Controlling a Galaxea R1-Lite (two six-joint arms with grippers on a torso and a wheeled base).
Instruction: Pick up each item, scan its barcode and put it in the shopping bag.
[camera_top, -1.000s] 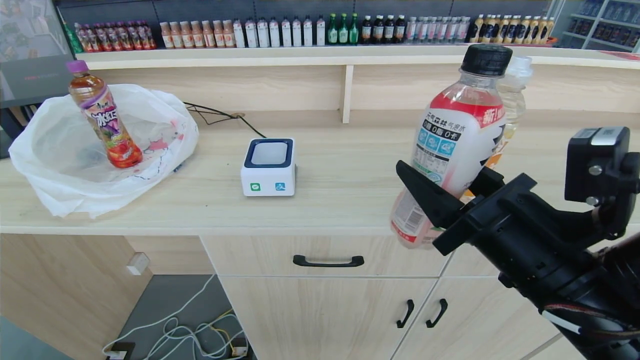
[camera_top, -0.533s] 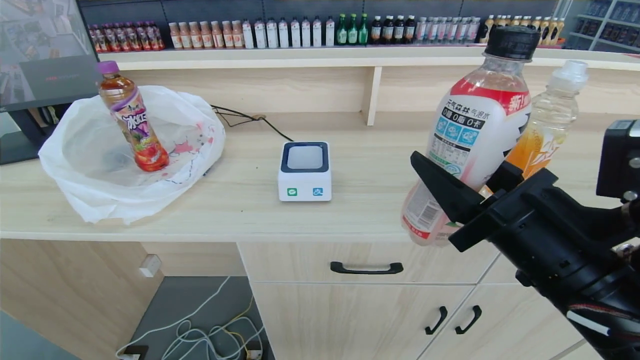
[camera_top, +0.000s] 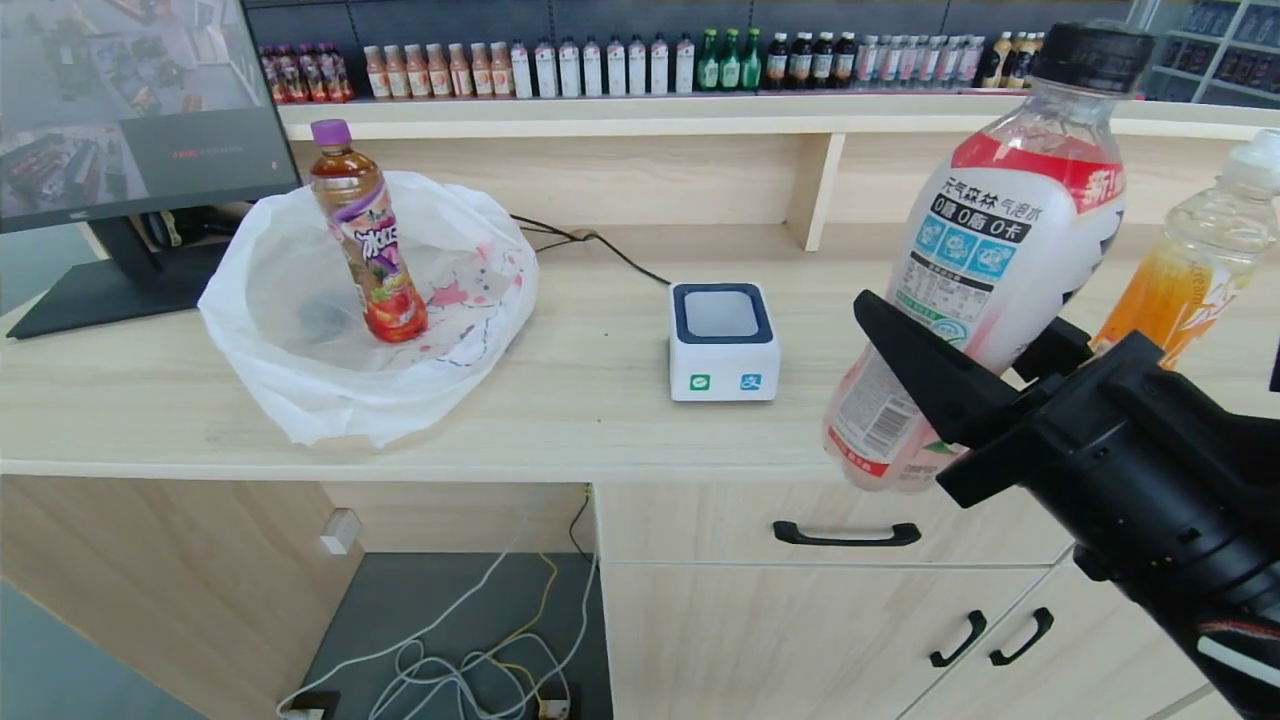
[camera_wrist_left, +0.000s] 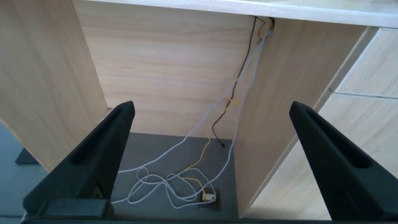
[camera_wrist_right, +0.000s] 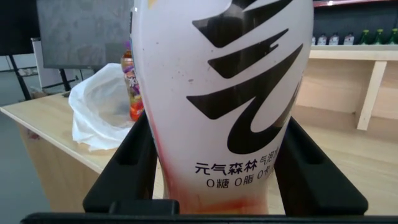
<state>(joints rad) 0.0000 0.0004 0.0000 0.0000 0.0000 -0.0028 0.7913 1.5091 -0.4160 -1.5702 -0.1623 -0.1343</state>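
Item 1: pink drink bottle (camera_top: 990, 260). It sits in my right tool (camera_top: 985, 372), which is clamped on its lower body, one black finger on each side. The bottle is nearly upright with a slight tilt, cap on top, and hangs in the air in front of the bench (camera_top: 600, 410) edge, to the right of the scanner (camera_top: 723, 340) and apart from it. It is clear moulded plastic, waisted, with a ribbed black cap, a glossy white and red wrap label and a barcode low on the side.

Item 2: scanner. A small white plastic cube with rounded corners and a dark blue frame round a pale flat window on top. It stands on the bench with a black cable behind it.

Item 3: shopping bag (camera_top: 300, 390). Thin white crinkled plastic, mouth spread wide, on the bench left of the scanner. A tea bottle (camera_top: 368, 250) with a purple cap stands inside it, leaning a little.

Item 4: orange drink bottle (camera_top: 1195, 265). Clear plastic with a white cap, standing on the bench behind my right tool.

Item 5: left tool (camera_wrist_left: 211, 155). Spread wide and holding nothing, low before the open cabinet bay, where loose cables (camera_wrist_left: 180, 183) lie.

Bench: pale wood-grain laminate.
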